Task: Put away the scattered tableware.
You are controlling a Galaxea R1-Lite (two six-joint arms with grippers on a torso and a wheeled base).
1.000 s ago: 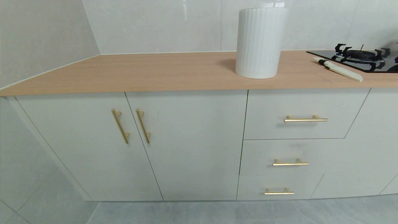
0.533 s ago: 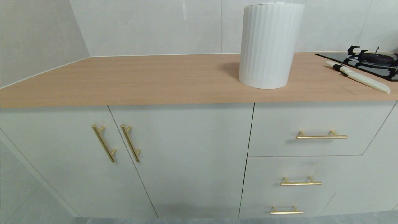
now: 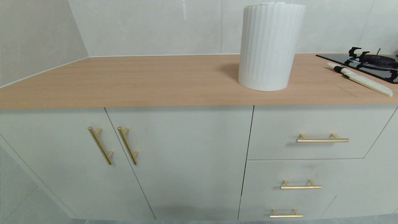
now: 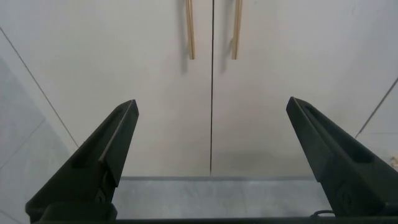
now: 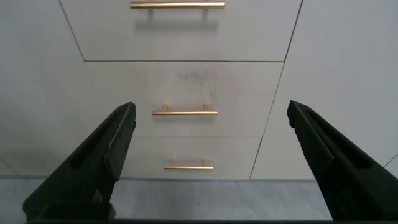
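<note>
A cream knife [image 3: 360, 79] with a black band on its handle lies on the wooden countertop [image 3: 140, 79] at the right, beside the stove. A tall white ribbed container [image 3: 268, 46] stands on the counter left of it. My left gripper [image 4: 211, 106] is open, low in front of the two cabinet doors with gold handles [image 4: 191, 31]. My right gripper [image 5: 211, 109] is open too, facing the drawer fronts and their gold handles [image 5: 185, 112]. Nothing is between either pair of fingers.
A black gas stove [image 3: 370, 60] sits at the counter's far right. Below the counter are two cabinet doors [image 3: 174, 155] on the left and a stack of drawers [image 3: 307, 137] on the right. Tiled walls close the back and left. Grey floor lies below.
The whole head view has shifted: the counter and cabinets look nearer and larger, so the camera has moved closer. Nothing on the counter has moved.
</note>
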